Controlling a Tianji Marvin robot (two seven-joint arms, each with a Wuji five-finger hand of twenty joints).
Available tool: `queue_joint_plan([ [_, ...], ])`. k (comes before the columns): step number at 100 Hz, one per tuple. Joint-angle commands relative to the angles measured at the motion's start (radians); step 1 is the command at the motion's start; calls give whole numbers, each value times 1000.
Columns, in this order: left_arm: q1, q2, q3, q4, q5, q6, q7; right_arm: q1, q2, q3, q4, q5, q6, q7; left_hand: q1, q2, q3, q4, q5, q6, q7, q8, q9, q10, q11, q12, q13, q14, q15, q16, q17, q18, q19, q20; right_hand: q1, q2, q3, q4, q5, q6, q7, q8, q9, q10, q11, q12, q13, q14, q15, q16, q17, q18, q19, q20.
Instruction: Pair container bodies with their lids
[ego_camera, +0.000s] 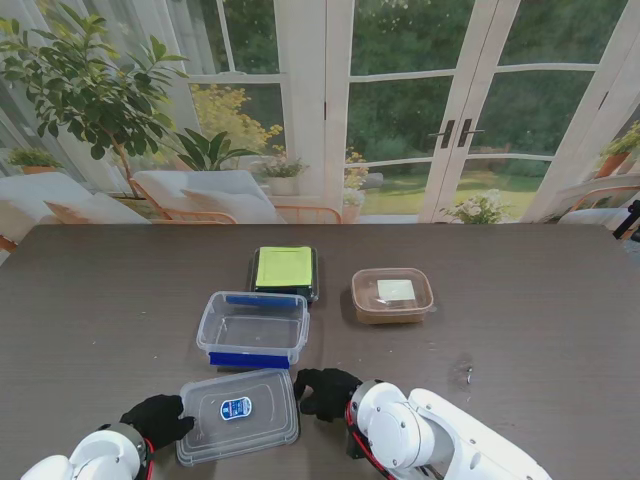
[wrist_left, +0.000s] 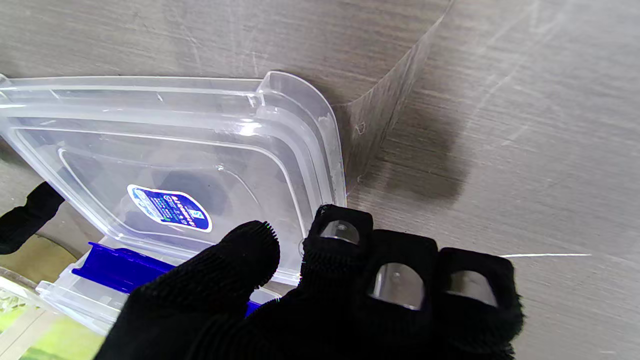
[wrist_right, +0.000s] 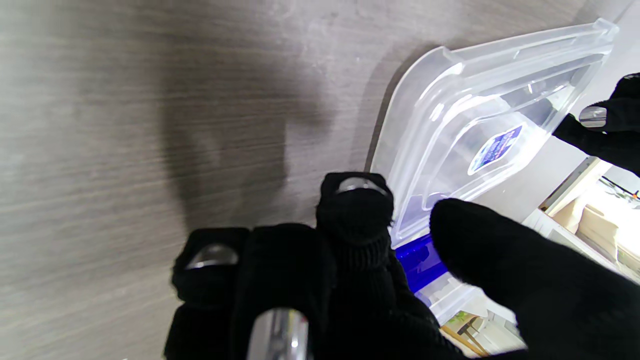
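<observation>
1. Stand view: clear lid (ego_camera: 238, 415) with a blue sticker sits at the near edge of the bench (ego_camera: 100, 300), held between both hands; it lies just nearer to me than the clear tub (ego_camera: 252, 328).
2. Left hand (ego_camera: 157, 418) grips the lid's left edge; left wrist view shows thumb and index fingertip (wrist_left: 339, 235) pinching the lid rim (wrist_left: 295, 165), other fingers curled beside it; lid looks tilted off the bench there, with a shadow under it.
3. Right hand (ego_camera: 326, 391) is on the lid's far right corner; right wrist view shows thumb and a fingertip (wrist_right: 356, 200) closed on the lid corner (wrist_right: 450, 135); remaining fingers folded against the bench side.
4. Clear tub has blue clips on its near and far rims; open, nothing visible inside; the near blue clip (wrist_right: 419, 260) shows just beyond the lid in both wrist views.
5. Farther from me than the clear tub, touching or nearly touching it: dark container with green lid (ego_camera: 285, 270), closed.
6. Right of the clear tub, apart from it: brown container (ego_camera: 392, 294) with a translucent lid and white label on top, closed.
</observation>
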Motion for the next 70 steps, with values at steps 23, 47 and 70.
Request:
queue_joint_plan([
  [23,34,-13,-1,1,-47,-44,2,-66,-7,31,-14,80,-14,17,-15,-25,31,28,100,-216,12,15,7,18,15,25,-3,21,68,14,-26,-3,84,41,-26,13,55,15,25,-26,-33,-19,93,17,43,3,17,-90,94,10,525,-26,225,20],
  [47,36,-17,-6,-5,-73,-76,22,-108,-8,74,-42,115,-24,14,-14,-27,33,27,106,-213,14,16,8,28,6,23,-8,38,60,16,-37,12,71,58,-22,9,57,10,34,-29,-36,-20,93,24,39,1,16,-85,93,6,525,-24,225,18],
  [70,36,-19,-8,-16,-81,-97,30,-153,-4,119,-83,127,-36,16,-14,-28,33,26,110,-215,16,17,9,34,1,23,-11,50,55,19,-41,20,62,72,-20,8,55,5,41,-31,-43,-22,93,25,38,2,16,-81,93,2,524,-18,225,14],
])
